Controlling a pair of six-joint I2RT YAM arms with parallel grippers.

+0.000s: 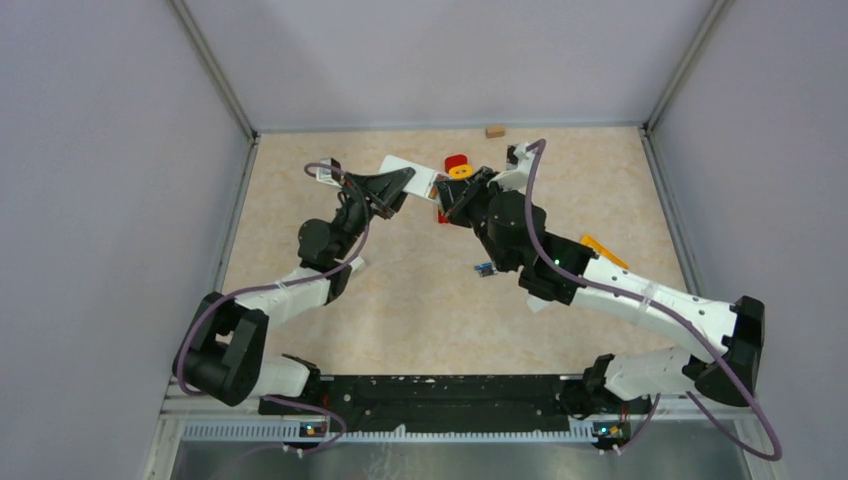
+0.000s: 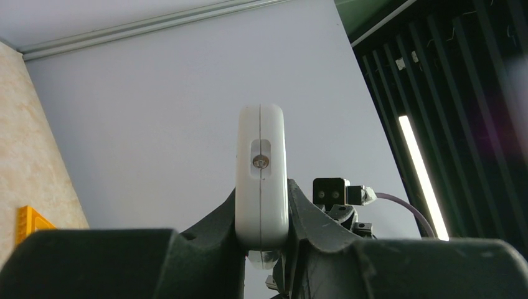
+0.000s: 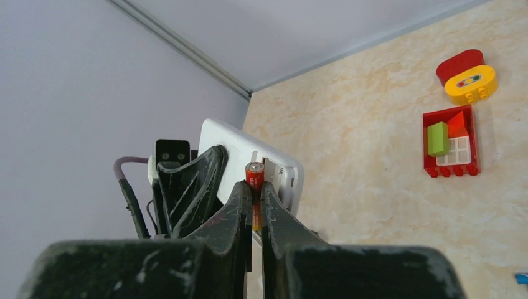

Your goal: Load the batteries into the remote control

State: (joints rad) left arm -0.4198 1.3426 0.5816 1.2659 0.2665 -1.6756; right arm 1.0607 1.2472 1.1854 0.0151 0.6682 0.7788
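Beige marbled table (image 1: 420, 310) spreads under everything, and the two arms meet above its far half. Next in size is the white remote control (image 2: 260, 143), gripped at its lower end by the left gripper (image 2: 261, 215), whose jaws are clamped on it and hold it edge-up. The right gripper (image 3: 253, 202) has its jaws squeezed onto a reddish-brown battery (image 3: 254, 169), the cell's tip at the mouth of the remote's open bay. A blue battery (image 1: 484, 269) lies loose on the table beside the right arm. My worry is that a slightly skewed push could make the cell skid off the bay's rim or pop out of the narrow grip. Pressing hard might also twist the remote in its clamp.
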